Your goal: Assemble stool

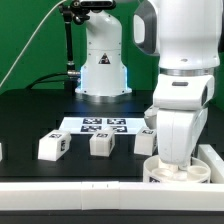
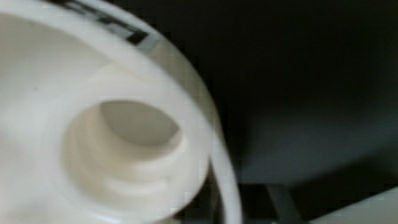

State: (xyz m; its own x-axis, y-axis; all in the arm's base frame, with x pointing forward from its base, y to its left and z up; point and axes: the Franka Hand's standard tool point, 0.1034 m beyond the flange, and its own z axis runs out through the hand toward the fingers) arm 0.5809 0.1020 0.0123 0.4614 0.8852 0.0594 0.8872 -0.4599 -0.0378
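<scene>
The round white seat [image 1: 166, 173] lies flat at the front right, against the white border rail [image 1: 212, 160]. My gripper [image 1: 170, 160] is down on top of it, and its jaws are nearly closed. The wrist view's left half is filled by the seat [image 2: 71, 70] at very close range, with one round socket [image 2: 134, 130] and the rim curving past. Three white legs with tags lie in a row on the black table: one at the exterior view's left [image 1: 52, 146], one in the middle [image 1: 101, 143], and one beside my gripper [image 1: 146, 141].
The marker board [image 1: 100, 125] lies behind the legs. The arm's base [image 1: 103, 70] stands at the back. The border rail runs along the table's front edge [image 1: 70, 186]. Green wall behind.
</scene>
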